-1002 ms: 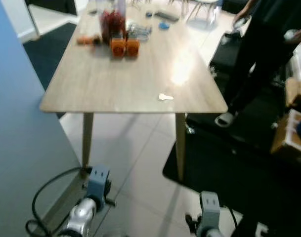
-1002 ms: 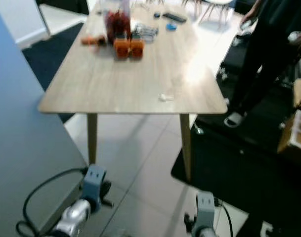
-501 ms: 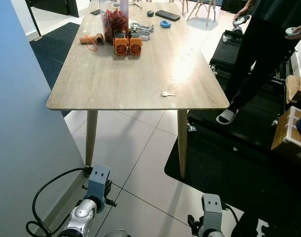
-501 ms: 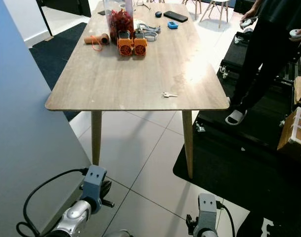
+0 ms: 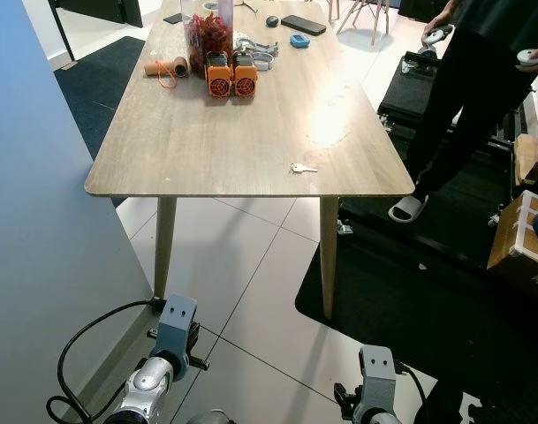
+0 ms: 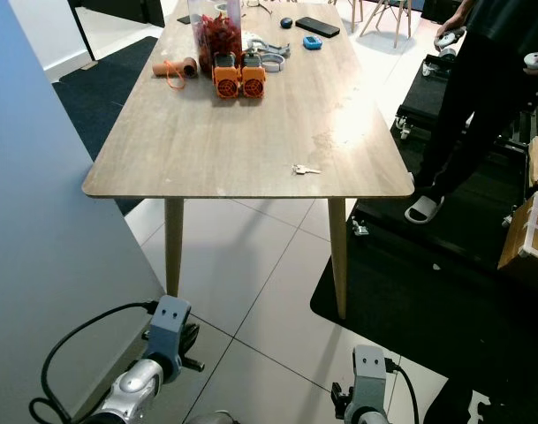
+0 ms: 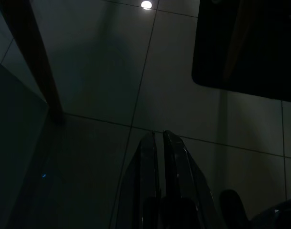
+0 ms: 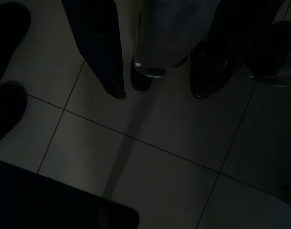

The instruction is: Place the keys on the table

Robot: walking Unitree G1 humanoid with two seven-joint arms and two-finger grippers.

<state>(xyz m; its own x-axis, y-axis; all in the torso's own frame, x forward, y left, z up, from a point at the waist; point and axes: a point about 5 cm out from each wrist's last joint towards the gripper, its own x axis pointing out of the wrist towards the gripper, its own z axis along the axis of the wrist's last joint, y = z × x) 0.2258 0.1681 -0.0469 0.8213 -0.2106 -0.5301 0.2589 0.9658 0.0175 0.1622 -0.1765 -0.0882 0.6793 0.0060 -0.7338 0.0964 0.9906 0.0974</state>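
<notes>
Left eye view is giving us the wooden table (image 5: 215, 132) as the biggest thing, stretching away toward twelve o'clock, with white floor tiles (image 5: 251, 291) under it and a black mat (image 5: 410, 309) lying at about three o'clock. A person in dark trousers (image 5: 463, 97) is standing beside the table's far right edge, at about two o'clock, gripping a pale handset in each hand. We are hanging both arms low: our left gripper (image 7: 159, 143) is showing its fingers pressed together above the dim tiles, while our right gripper (image 8: 159, 93) is holding its fingers spread, nothing between them. At the table's far end two orange blocks (image 5: 226, 77) are sitting side by side, just beside a clear jar of red bits (image 5: 207, 31). The keys (image 5: 300, 168) are lying on the tabletop near its right front corner, perhaps a single key; they are too small to judge.
</notes>
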